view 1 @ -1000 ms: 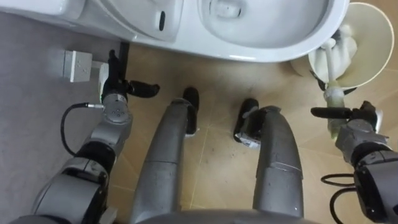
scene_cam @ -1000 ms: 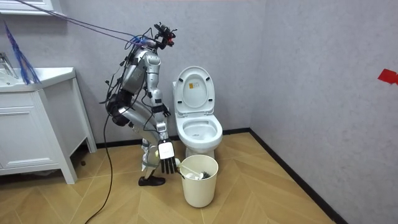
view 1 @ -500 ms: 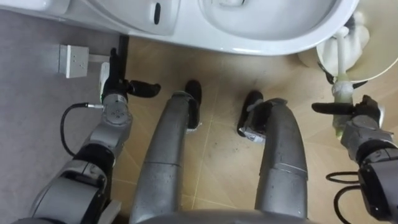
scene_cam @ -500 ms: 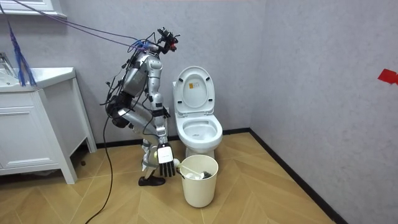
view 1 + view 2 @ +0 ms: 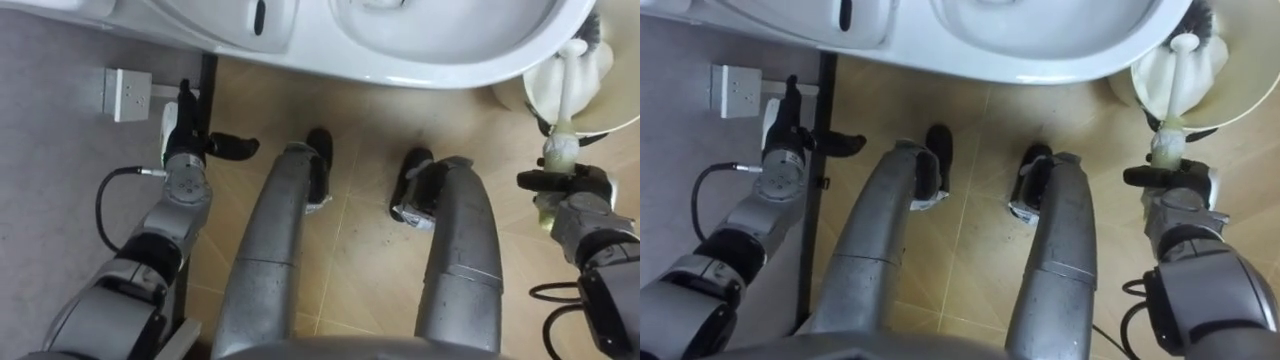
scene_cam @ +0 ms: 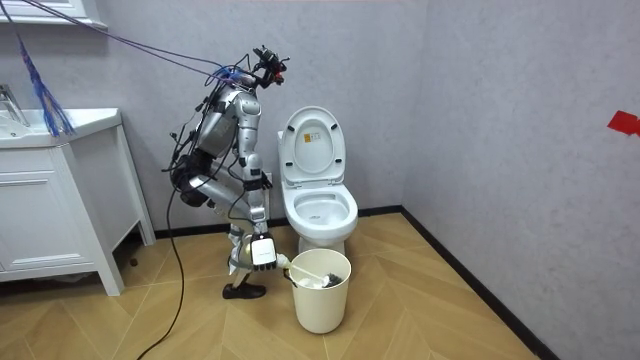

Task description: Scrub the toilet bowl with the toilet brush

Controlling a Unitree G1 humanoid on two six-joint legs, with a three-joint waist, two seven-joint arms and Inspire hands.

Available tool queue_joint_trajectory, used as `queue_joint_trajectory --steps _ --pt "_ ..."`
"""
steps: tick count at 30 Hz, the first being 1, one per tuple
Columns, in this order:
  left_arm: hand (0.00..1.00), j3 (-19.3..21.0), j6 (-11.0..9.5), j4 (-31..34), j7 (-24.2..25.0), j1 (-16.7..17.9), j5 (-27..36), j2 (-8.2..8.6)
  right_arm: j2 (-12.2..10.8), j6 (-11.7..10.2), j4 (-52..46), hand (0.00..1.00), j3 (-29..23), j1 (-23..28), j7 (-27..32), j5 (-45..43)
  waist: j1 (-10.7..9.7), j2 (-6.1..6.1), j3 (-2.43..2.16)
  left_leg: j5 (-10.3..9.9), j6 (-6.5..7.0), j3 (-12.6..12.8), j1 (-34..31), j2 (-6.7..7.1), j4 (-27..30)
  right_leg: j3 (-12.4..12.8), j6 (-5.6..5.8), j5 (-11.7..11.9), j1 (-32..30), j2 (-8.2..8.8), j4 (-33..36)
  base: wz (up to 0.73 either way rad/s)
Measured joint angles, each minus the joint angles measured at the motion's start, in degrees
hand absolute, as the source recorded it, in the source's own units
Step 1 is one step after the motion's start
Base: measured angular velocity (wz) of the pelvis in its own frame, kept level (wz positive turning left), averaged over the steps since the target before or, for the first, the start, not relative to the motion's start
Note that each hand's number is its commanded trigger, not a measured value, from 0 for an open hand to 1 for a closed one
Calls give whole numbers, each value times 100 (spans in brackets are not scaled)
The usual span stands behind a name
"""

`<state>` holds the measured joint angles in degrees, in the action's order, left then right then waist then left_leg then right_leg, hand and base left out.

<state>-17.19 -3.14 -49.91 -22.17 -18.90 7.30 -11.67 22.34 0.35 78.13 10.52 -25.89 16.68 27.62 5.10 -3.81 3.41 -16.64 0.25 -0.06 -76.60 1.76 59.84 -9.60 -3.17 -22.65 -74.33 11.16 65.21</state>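
I stand bent forward in front of the white toilet [image 5: 430, 45] [image 6: 320, 205], its lid up. To my right a pale round bin [image 5: 610, 115] [image 6: 320, 290] holds the white toilet brush [image 5: 566, 95] [image 5: 1175, 95], whose pale handle slants out over the rim. My right hand [image 5: 568, 192] [image 5: 1175, 188] [image 6: 262, 252] sits at the handle's end, thumb across it and fingers curled round it. Low on my left, beside the toilet's base, my left hand [image 5: 187, 145] [image 5: 785, 140] hangs open, fingers straight and thumb out, holding nothing.
A white wall socket [image 5: 130, 95] sits on the grey wall just beyond my left hand. A white vanity cabinet [image 6: 60, 200] stands at the room view's left. Open wood-pattern floor [image 6: 430, 300] lies to the room view's right of the bin.
My right hand's fingers, straight and spread beside the bin before, have curled round the brush handle. The eye view has shifted a little; the left hand has stayed put.
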Motion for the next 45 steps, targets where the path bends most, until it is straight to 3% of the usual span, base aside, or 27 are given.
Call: queue_joint_trajectory --steps 10,15,18,22,24,28,31,33,38,43,45 --pt "0 -3 -64 177 138 362 -55 0 -22 49 -11 100 242 252 -296 -119 -40 14 -1 -35 -5 -23 408 -35 -40 -41 -4 -3 445 -30 -102 -1" --pt "0 -95 -86 252 137 667 -16 -24 -76 55 -9 100 387 455 -379 -85 -147 34 -4 6 16 -36 1050 -24 -388 -102 52 50 1113 -32 -472 0" --pt "0 -93 -100 241 154 831 -9 -39 -164 55 60 100 383 533 -443 -28 -159 58 -4 69 24 -39 1587 -84 -750 -154 92 185 1664 -143 -919 -10" --pt "0 -75 -131 120 260 982 -5 -70 -283 27 179 100 285 714 -495 143 -189 99 -11 159 47 -42 2405 -109 -1295 -294 123 305 2537 -165 -1531 1" --pt "0 -62 -146 96 342 1113 -58 -93 -404 20 181 100 178 877 -577 375 -206 182 -36 233 48 -44 2849 -103 -1677 -327 163 384 2975 -201 -1912 2" --pt "0 -27 -152 43 513 1448 -41 -57 -502 22 204 100 -67 1042 -642 790 -217 220 -70 247 56 -41 3539 -107 -2128 -319 244 476 3675 -300 -2447 -4" --pt "0 236 -157 43 600 1792 -67 -59 -532 -27 197 100 -305 1300 -687 837 -239 257 -129 277 64 -52 4108 -108 -2531 -360 309 537 4291 -359 -2928 4" --pt "0 489 -158 51 669 2107 -81 -72 -641 -53 193 100 -309 1587 -707 940 -242 318 -213 278 63 -66 4621 -108 -2843 -432 344 569 4849 -395 -3325 8" --pt "0 969 -182 183 898 2745 -314 -38 -864 -71 150 100 -448 2173 -977 958 -333 426 -301 278 62 -64 5672 -102 -3441 -550 426 612 5993 -473 -4089 9" --pt "0 1195 -187 766 1054 3181 -391 -31 -874 -78 -137 100 -633 2803 -1044 998 -353 456 -300 278 62 -37 6304 -97 -3669 -628 451 645 6764 -513 -4475 17" --pt "0 1256 -221 841 1054 3341 -458 -22 -876 -95 -374 100 -701 2955 -1065 983 -343 491 -279 278 61 -5 6697 -96 -3877 -634 458 649 7147 -535 -4688 -10"
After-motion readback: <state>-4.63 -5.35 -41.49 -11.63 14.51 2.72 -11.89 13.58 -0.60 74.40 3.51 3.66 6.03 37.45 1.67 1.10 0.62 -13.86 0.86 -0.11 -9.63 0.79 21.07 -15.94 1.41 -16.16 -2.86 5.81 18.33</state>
